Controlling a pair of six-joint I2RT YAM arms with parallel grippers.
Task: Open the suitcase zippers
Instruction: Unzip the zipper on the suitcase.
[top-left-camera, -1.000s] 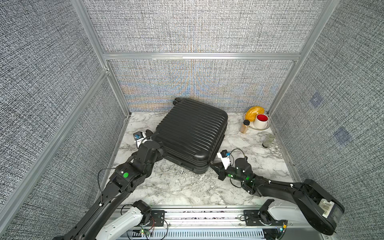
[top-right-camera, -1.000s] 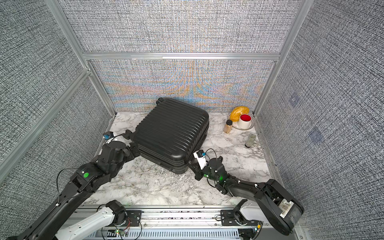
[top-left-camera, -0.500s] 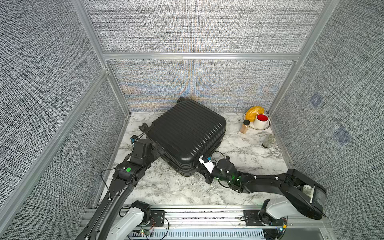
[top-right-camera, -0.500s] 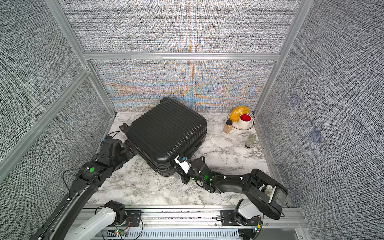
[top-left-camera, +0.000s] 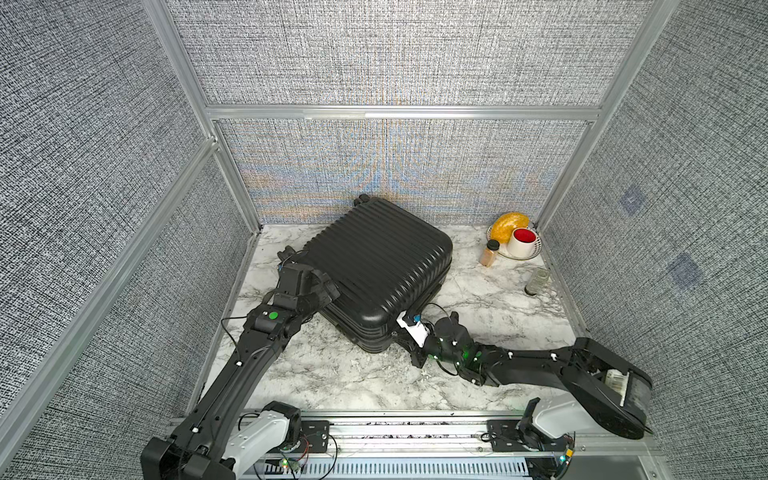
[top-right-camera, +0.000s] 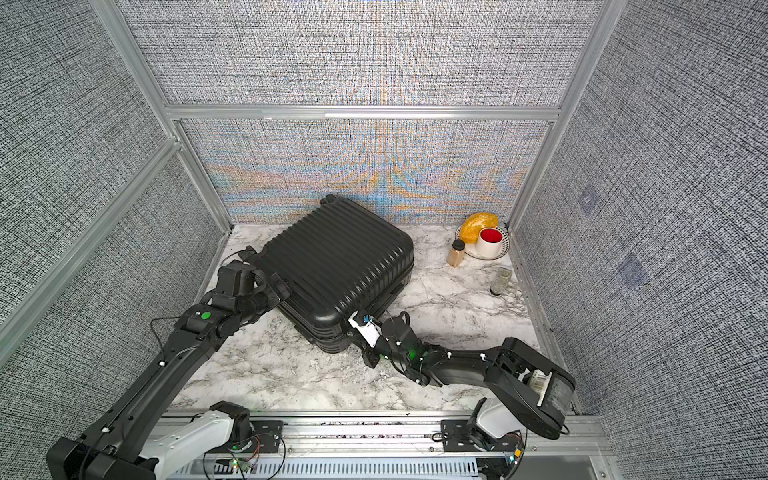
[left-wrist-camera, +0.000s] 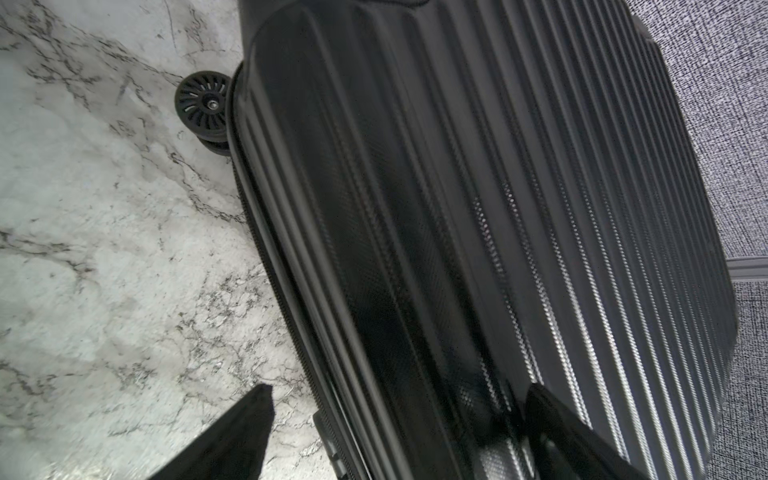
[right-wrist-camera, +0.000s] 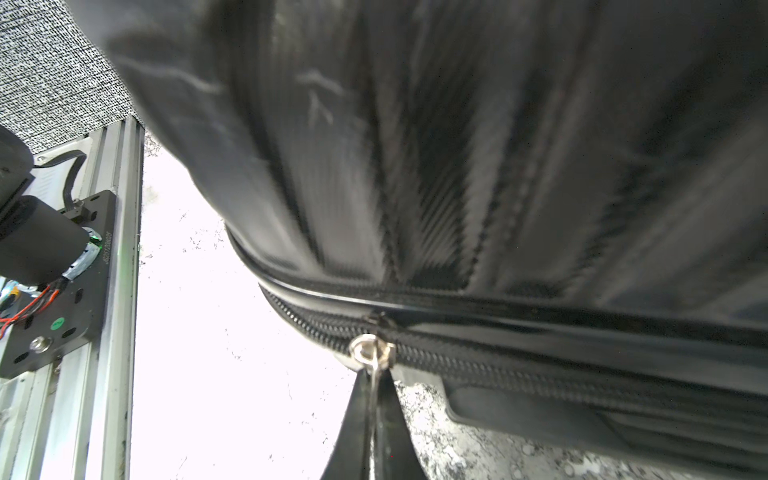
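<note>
Suitcase (top-left-camera: 376, 266) work looks barely begun: we see the black ribbed case lying flat on the marble table (top-left-camera: 490, 307), toward the back and nearer the left wall. Its two shells are shut together and no lining shows in either top view. We find the right gripper (right-wrist-camera: 375, 384) low at the case's near corner, jaws pinched tight on the metal zipper pull (right-wrist-camera: 372, 355). That pull sits on the zipper track (right-wrist-camera: 540, 370) close to where the seam bends around the corner. The left gripper (left-wrist-camera: 399, 392) is spread wide at the case's left edge, one finger over the ribbed lid and the other out over the marble, clasping nothing. We judge it is placed to steady the case. Along that edge, near a wheel (left-wrist-camera: 203, 104), the seam looks closed. By our reading one pull is in hand and most of the seam is left to run. Whether any teeth beside the slider have parted we cannot tell through the blur, and we see no second pull.
</note>
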